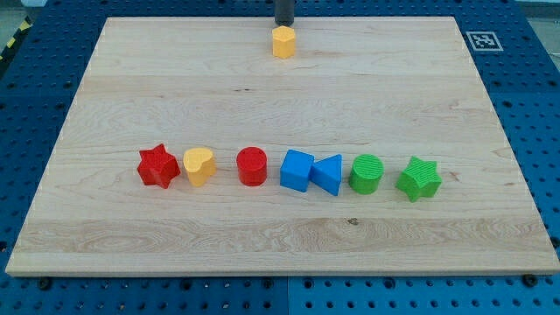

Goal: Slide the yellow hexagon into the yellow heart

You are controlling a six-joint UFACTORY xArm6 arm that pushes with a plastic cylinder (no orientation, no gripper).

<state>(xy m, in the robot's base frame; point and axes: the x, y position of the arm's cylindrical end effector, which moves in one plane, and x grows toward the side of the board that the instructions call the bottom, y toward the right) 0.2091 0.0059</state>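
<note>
The yellow hexagon (pixel 283 42) sits near the view's top edge of the wooden board (pixel 131 87), a little right of centre. My tip (pixel 284 24) is just above it in the view, touching or almost touching its far side. The yellow heart (pixel 199 165) lies far away in a row of blocks in the lower half, second from the view's left.
The row runs left to right: red star (pixel 158 166), yellow heart, red cylinder (pixel 252 165), blue cube (pixel 297 170), blue triangle (pixel 328 173), green cylinder (pixel 367 173), green star (pixel 418 179). A marker tag (pixel 480 40) lies off the board's top right corner.
</note>
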